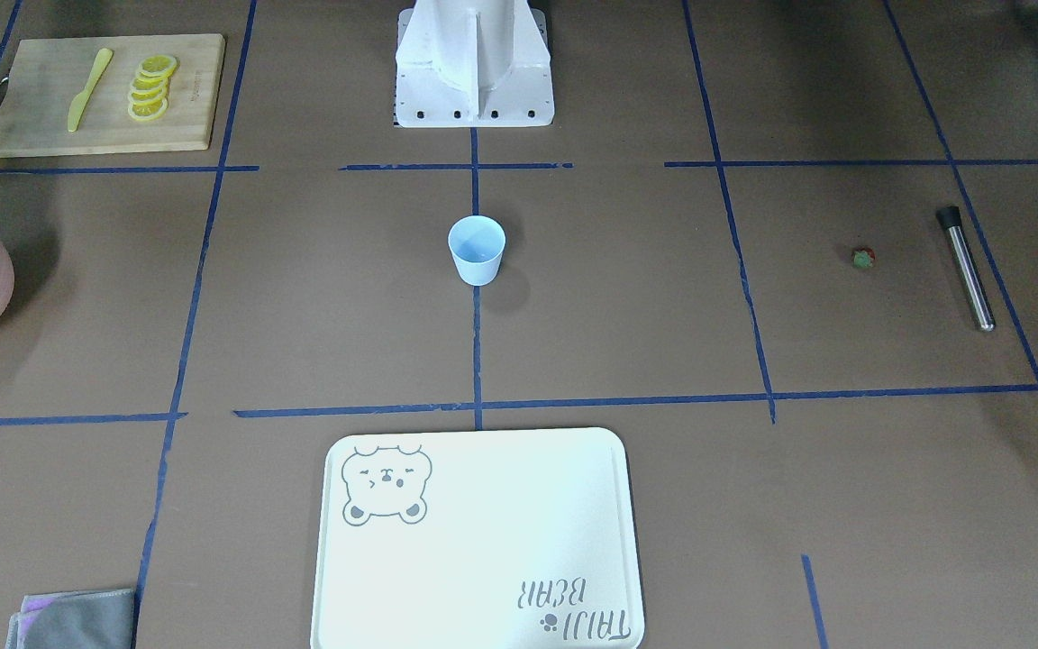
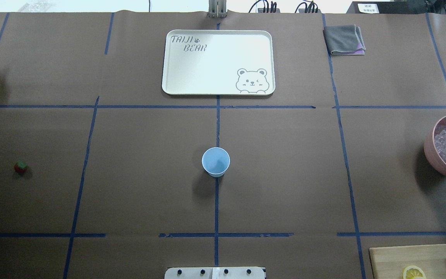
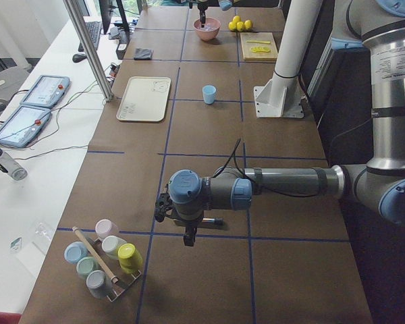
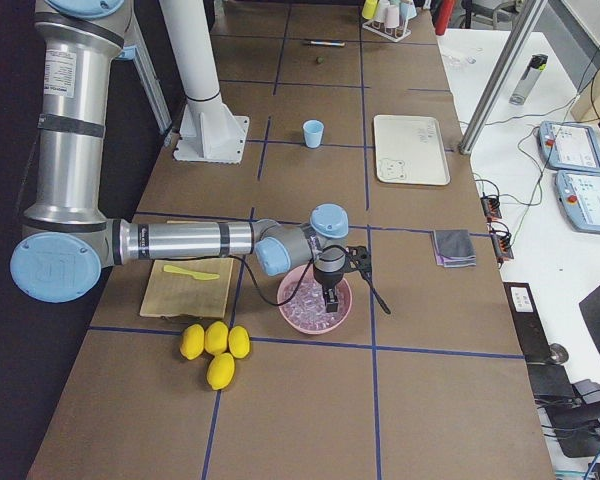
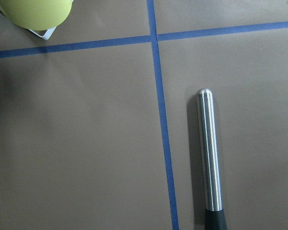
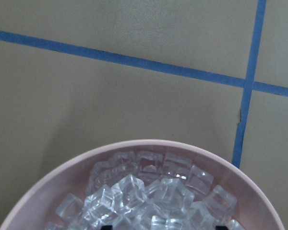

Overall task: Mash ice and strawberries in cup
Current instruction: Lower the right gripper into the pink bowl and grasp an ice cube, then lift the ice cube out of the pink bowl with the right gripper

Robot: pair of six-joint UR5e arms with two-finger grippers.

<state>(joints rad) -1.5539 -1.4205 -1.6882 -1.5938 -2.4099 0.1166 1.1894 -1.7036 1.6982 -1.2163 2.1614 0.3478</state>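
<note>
Broadly, the brown paper-covered table (image 1: pixel 627 306) is ruled into squares by blue tape; the right arm (image 4: pixel 180 240) reaches out along its own end, and the right gripper (image 4: pixel 331 300) hangs low over the pink bowl (image 2: pixel 429 147), its two dark fingertips (image 6: pixel 106 227) just showing at the bottom edge of the wrist view, set apart with nothing clasped between them; the left arm (image 3: pixel 283 181) stretches across the other end, and its left gripper (image 3: pixel 188 237) points down above the muddler (image 1: pixel 967 270), though whether its jaws are apart or together I cannot tell; the white bear tray (image 1: pixel 483 541) lies flat on the operators' side of the centre; the wooden cutting board (image 1: pixel 41 108) sits near the robot's right with lemon slices (image 1: pixel 151 88) on it; the bowl holds the ice (image 6: pixel 149 191), a heap of clear cubes; the cup (image 1: pixel 477 251) stands upright, mouth up, on the centre tape line between the robot's base and the tray, well apart from the bowl; the muddler lies flat, its long axis running roughly from robot to operators, black cap toward the robot, rounded steel end away; the strawberry (image 1: pixel 862 259) rests on the bare table near the muddler, not touching it, green top uppermost.
</note>
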